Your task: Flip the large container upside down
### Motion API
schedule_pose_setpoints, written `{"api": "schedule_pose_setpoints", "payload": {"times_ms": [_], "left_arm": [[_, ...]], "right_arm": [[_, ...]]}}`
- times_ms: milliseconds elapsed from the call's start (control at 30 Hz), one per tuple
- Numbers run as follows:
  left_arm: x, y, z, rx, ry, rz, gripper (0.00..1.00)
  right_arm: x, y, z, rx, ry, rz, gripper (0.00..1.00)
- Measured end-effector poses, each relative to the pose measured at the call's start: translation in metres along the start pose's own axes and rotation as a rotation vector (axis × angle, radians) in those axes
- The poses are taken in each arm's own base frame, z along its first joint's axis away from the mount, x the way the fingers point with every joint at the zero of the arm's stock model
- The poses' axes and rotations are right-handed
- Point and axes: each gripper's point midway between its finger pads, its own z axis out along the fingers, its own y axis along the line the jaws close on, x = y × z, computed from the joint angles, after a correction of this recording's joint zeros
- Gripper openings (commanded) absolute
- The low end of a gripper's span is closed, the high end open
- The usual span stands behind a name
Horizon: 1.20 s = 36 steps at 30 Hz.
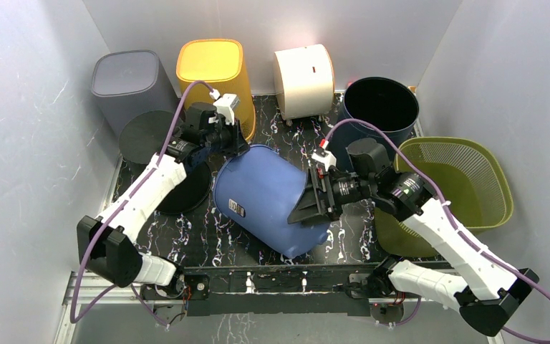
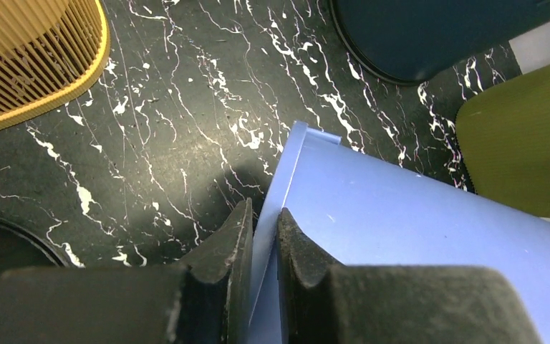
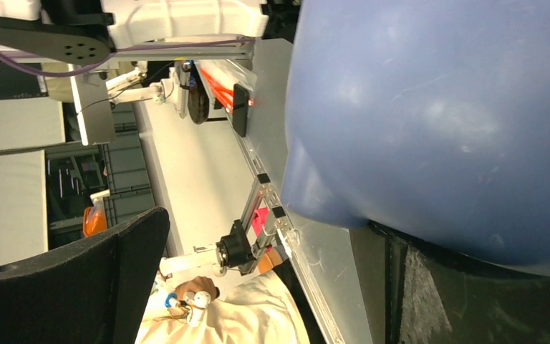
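A black table (image 1: pixel 199 244) with white streaks is sitting between white walls. The blue bin (image 1: pixel 272 193) is lying on its side in the middle, its mouth pointing to 10 o'clock and its bottom to 4 o'clock. Its little white sticker (image 1: pixel 238 209) is too small to read. The left claw (image 2: pixel 261 215), with its arm bending in from 8 o'clock, is pinching the bin's rim. The right claw (image 1: pixel 308 197) is gaping wide at the bin's bottom.

Large container (image 1: pixel 268 197) on its side mid table (image 1: pixel 193 240); round bin (image 1: pixel 381 107) behind-right, basket (image 1: pixel 465 179) to its right
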Motion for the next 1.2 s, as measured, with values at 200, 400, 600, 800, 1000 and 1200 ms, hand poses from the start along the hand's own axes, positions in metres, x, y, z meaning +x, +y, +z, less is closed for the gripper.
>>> {"api": "schedule_pose_setpoints", "payload": {"times_ms": [200, 400, 600, 800, 1000, 1200], "left_arm": [[0.000, 0.005, 0.022, 0.004, -0.015, -0.037, 0.06], [0.005, 0.012, 0.043, -0.005, -0.004, -0.067, 0.35], [0.037, 0.009, 0.056, 0.006, 0.089, -0.131, 0.64], [0.053, -0.010, 0.057, 0.054, 0.152, -0.140, 0.73], [0.036, -0.015, 0.057, 0.049, 0.144, -0.126, 0.76], [0.002, -0.021, 0.047, 0.038, 0.084, -0.102, 0.80]], "right_arm": [[-0.017, 0.027, -0.003, -0.049, -0.029, -0.056, 0.97], [-0.045, 0.049, -0.001, -0.088, -0.107, -0.134, 0.97], [-0.100, 0.060, 0.010, -0.089, -0.289, -0.245, 0.98], [-0.150, 0.016, 0.040, 0.042, -0.370, -0.214, 0.98], [-0.159, 0.007, 0.037, 0.119, -0.398, -0.230, 0.98], [-0.159, 0.032, -0.001, 0.195, -0.458, -0.361, 0.98]]}}
